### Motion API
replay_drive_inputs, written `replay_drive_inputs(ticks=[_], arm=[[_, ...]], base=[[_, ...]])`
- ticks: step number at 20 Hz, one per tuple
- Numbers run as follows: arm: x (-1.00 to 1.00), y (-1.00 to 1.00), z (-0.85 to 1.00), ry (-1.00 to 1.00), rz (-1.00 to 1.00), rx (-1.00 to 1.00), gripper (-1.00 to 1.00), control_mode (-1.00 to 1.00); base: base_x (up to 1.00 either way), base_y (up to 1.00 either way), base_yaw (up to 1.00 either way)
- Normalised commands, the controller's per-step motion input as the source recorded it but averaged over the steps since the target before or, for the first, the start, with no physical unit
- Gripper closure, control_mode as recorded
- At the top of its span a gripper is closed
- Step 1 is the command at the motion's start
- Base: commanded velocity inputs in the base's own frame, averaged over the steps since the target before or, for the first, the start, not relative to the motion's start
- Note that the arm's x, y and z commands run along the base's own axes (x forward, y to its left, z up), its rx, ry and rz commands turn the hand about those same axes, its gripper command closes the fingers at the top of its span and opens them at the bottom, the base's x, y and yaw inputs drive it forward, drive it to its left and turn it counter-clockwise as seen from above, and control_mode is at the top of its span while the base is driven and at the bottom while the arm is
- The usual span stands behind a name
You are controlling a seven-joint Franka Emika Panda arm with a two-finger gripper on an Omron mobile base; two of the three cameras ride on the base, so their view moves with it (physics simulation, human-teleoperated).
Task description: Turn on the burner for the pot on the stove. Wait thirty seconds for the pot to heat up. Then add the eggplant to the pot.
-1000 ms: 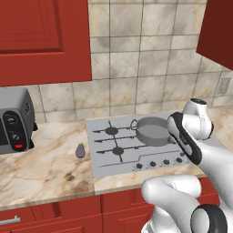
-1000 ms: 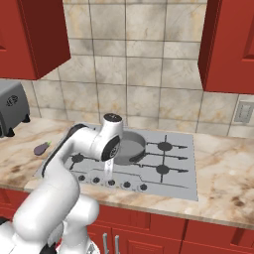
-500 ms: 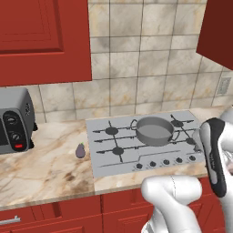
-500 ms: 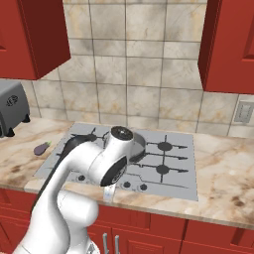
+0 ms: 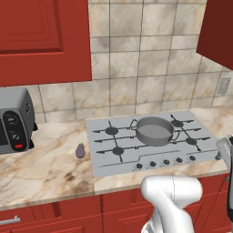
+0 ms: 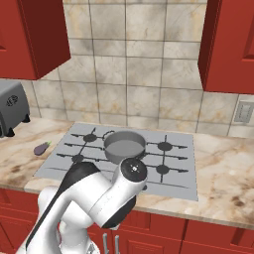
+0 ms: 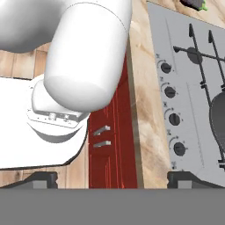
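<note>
CHANGE: arm has swung down off the stove, hand now low at the tabletop's front edge | JAWS: spread wide, holding nothing | KNOBS: just ahead | POT: on middle burner | EGGPLANT: on tabletop left of stove | NEXT: likely knob first

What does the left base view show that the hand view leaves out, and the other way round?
From the left base view: the toaster oven, the tiled wall, the red upper cabinets and the wall outlet. From the hand view: the wooden floor and two metal handles on the cabinet below the stove. Shared: the stove, its row of knobs, the eggplant and the marble counter.
</note>
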Motion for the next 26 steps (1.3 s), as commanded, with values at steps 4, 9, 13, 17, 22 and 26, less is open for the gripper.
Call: replay_drive_inputs(ticks=[4, 9, 13, 17, 22, 26], arm=[[0.0, 0.0, 0.0, 0.0, 0.0, 0.0, -1.0, -1.0], [0.0, 0.0, 0.0, -0.01, 0.0, 0.0, -1.0, -1.0], [-0.01, 0.0, 0.0, -0.08, 0.0, 0.0, -1.0, -1.0], [0.0, 0.0, 0.0, -0.15, 0.0, 0.0, -1.0, -1.0], [0.0, 0.02, 0.0, -0.24, 0.0, -0.03, -1.0, -1.0], [0.0, 0.0, 0.0, -0.24, 0.0, -0.02, -1.0, -1.0]], base=[[0.0, 0.0, 0.0], [0.0, 0.0, 0.0], [0.0, 0.0, 0.0], [0.0, 0.0, 0.0], [0.0, 0.0, 0.0], [0.0, 0.0, 0.0]])
